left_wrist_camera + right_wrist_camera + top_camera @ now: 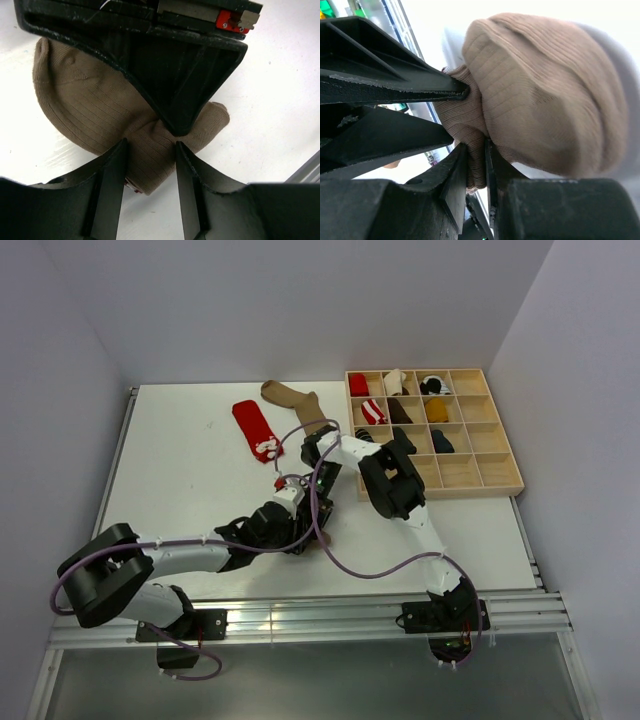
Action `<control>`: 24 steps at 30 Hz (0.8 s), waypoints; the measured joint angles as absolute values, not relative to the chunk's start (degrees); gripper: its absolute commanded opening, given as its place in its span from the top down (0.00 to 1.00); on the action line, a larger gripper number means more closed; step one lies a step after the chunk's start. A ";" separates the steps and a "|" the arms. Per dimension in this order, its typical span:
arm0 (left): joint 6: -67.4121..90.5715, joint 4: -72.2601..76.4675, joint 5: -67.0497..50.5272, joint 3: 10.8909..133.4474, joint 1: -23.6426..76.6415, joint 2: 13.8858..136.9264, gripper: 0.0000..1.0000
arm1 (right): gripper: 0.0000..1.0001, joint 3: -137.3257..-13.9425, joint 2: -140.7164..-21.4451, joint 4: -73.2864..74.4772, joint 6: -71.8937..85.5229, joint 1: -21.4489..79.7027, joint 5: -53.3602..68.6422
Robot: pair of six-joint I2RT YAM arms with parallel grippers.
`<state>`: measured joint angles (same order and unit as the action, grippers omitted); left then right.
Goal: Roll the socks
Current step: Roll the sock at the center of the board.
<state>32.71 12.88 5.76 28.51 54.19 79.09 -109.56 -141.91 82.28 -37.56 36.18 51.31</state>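
The tan sock (85, 105) lies bunched on the white table, with a bit of its maroon-white cuff (129, 186) showing underneath. My left gripper (150, 146) is closing around one end of it, and fabric fills the gap between the fingertips. My right gripper (476, 150) pinches a fold of the same sock (545, 90). Its black finger (180, 95) comes down onto the bundle in the left wrist view. In the top view both grippers meet near the table's front middle, and only a sliver of the tan sock (326, 543) shows. A red sock (257, 429) and a plain brown sock (293, 396) lie flat at the back.
A wooden compartment tray (497, 472) stands at the right, with several rolled socks in its back cells. The table's metal front rail (300, 615) runs just behind the arm bases. A purple cable (370, 572) loops over the table.
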 measured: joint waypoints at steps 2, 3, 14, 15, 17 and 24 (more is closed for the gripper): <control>33.36 13.19 5.67 28.51 54.19 79.44 0.56 | 0.74 -109.51 -141.91 82.28 -37.01 36.01 51.07; 33.80 13.39 5.65 28.51 54.15 79.75 0.58 | 0.74 -109.49 -141.91 82.28 -36.84 35.94 51.03; 40.40 17.52 4.16 28.93 53.87 83.35 1.00 | 0.60 -104.73 -139.09 78.22 -35.09 34.68 50.68; 41.19 18.20 3.99 28.71 53.82 83.53 1.00 | 0.57 -103.74 -138.34 77.25 -34.98 34.57 50.59; 42.61 20.43 3.60 27.55 53.69 83.79 1.00 | 0.55 -101.80 -136.38 75.13 -34.61 34.46 50.26; 48.21 28.58 -2.55 23.20 49.89 84.38 1.00 | 0.49 -92.16 -123.85 62.63 -33.65 33.71 48.03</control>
